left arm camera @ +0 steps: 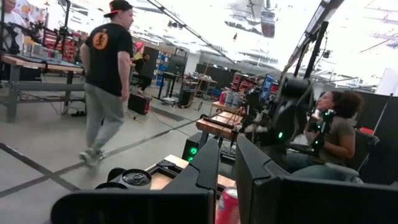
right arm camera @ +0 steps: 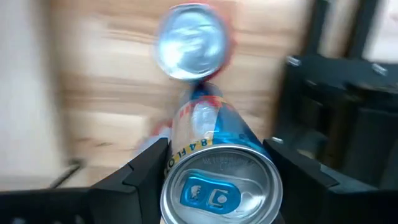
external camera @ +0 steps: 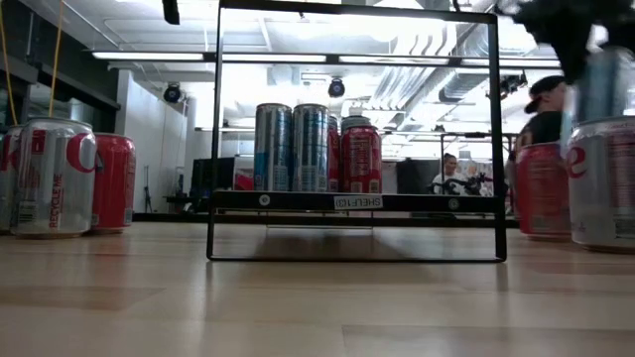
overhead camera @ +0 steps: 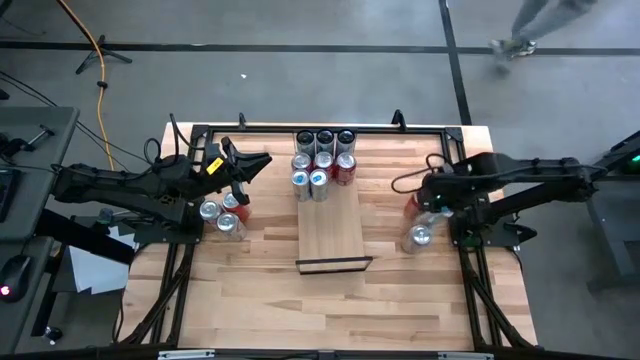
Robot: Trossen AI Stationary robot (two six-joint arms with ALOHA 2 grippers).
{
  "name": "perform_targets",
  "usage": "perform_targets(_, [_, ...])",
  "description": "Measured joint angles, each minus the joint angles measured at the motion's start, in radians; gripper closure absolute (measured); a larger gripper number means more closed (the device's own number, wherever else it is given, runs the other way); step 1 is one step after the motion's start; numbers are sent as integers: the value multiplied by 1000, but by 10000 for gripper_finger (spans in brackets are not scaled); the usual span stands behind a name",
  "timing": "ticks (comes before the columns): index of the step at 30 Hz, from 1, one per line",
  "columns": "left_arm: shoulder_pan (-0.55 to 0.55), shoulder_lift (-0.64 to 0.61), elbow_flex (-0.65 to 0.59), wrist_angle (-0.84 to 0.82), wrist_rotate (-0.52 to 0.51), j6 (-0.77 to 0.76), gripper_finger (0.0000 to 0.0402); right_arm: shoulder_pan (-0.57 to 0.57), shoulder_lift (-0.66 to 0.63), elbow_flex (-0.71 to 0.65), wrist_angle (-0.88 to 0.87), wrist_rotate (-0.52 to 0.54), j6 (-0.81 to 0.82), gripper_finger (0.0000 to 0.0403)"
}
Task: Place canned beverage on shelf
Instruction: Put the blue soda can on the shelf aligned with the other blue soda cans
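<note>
While the fingers bracket it, the blue-and-silver can [right arm camera: 217, 180] sits between the jaws of the right gripper [right arm camera: 217, 177], near the desk's right edge; the jaws are part-closed around its body, and whether they truly pinch it yet cannot be told.

Item, neighbours: a silver-topped red can [right arm camera: 191, 42] stands just beyond the held one, with a silver can [overhead camera: 411, 205] close by near the same edge. Risk: a lift that swings sideways could knock either over.

Item, the shelf [overhead camera: 333, 240]: pale board at the desk's centre, black lip toward the near edge, its far end crowded with a cluster of cans [overhead camera: 323, 165]; the near half is bare. Risk: setting down too far along would strike the cluster; too near a side edge, the can could tip off.

Item, grip: a smooth tall can held loosely may slip or tilt in transit.

Item, left gripper [overhead camera: 255, 160]: closed on nothing, parked near the desk's far-left corner above three cans [overhead camera: 224, 212], well apart.
</note>
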Motion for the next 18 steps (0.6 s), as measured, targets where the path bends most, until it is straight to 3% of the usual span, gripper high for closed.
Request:
perform_targets(10, [0,0,0,-25,-4,17,398,-8,52,153,22,-14,-158,185])
perform_targets(18, [0,0,0,-25,-4,17,398,-19,199,245,271,4,-346,185])
